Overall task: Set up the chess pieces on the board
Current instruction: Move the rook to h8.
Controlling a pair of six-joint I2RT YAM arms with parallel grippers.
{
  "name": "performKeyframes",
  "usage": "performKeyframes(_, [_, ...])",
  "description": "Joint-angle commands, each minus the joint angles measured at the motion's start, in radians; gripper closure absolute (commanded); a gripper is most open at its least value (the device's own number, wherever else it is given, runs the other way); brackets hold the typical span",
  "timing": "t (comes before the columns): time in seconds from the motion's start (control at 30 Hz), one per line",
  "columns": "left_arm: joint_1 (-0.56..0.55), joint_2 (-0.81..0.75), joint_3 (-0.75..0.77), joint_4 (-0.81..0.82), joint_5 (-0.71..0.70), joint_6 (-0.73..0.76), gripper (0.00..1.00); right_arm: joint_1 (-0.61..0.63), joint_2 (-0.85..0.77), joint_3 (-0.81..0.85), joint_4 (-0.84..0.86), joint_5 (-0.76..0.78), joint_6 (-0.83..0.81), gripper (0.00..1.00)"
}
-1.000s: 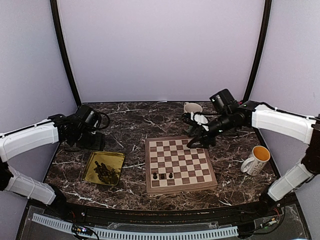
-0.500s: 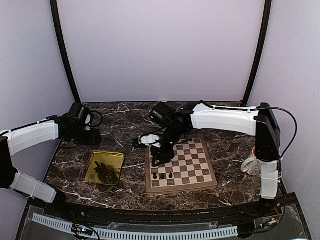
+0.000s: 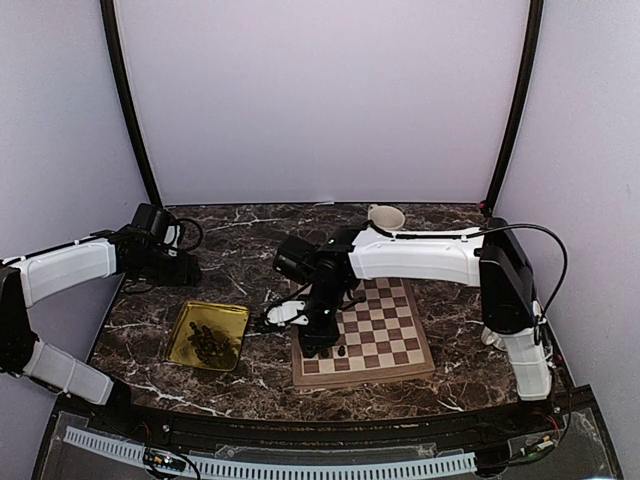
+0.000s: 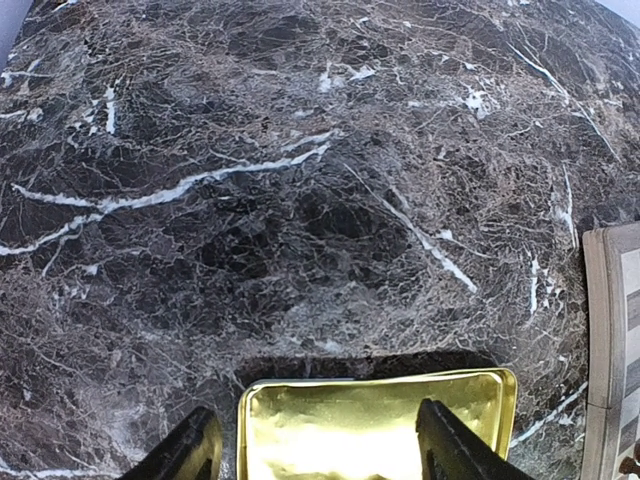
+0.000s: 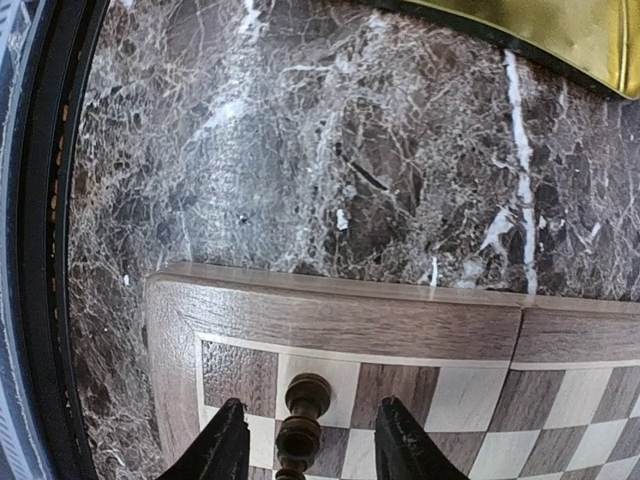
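Observation:
The board [image 3: 385, 330] lies right of centre. My right gripper [image 3: 312, 340] hangs over its front-left corner. In the right wrist view a dark turned chess piece [image 5: 305, 425] stands on the board [image 5: 330, 320] between the open fingers [image 5: 225, 445], with a gap on each side. Another piece [image 3: 341, 351] stands on the second row from the front. Several chess pieces [image 3: 208, 342] lie heaped in the gold tray [image 3: 232, 315]. My left gripper [image 3: 190, 272] hovers behind the tray, open and empty [image 4: 320, 455], over the tray's far rim [image 4: 370, 385].
A white cup [image 3: 386, 216] stands at the back of the marble table. The right arm stretches across the board's far half. The board's edge [image 4: 610, 350] shows at the right of the left wrist view. The table's black front rim [image 5: 45, 250] runs close to the board.
My right arm has swung from the back right across the board to its front-left corner, its jaws narrowing a little around a standing piece. The left gripper has drawn back slightly.

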Motion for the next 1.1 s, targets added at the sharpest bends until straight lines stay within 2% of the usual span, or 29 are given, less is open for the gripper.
performKeyframes(0.0, [0.005, -0.015, 0.004, 0.009, 0.033, 0.015, 0.31, 0.028, 0.022, 0.031, -0.028, 0.066, -0.012, 0.59])
performKeyframes(0.2, [0.005, -0.013, 0.001, 0.012, 0.05, 0.017, 0.32, 0.044, 0.026, 0.029, -0.028, 0.102, -0.006, 0.71])
performKeyframes(0.3, [0.004, -0.01, 0.003, 0.012, 0.057, 0.018, 0.32, 0.054, 0.021, 0.025, -0.028, 0.113, -0.005, 0.8])
performKeyframes(0.47, [0.004, -0.003, 0.002, 0.012, 0.063, 0.021, 0.33, 0.072, 0.005, 0.016, -0.023, 0.111, -0.006, 0.88])
performKeyframes(1.07, [0.005, 0.012, 0.003, 0.014, 0.082, 0.023, 0.33, 0.116, -0.025, -0.038, -0.029, 0.133, -0.029, 0.91])
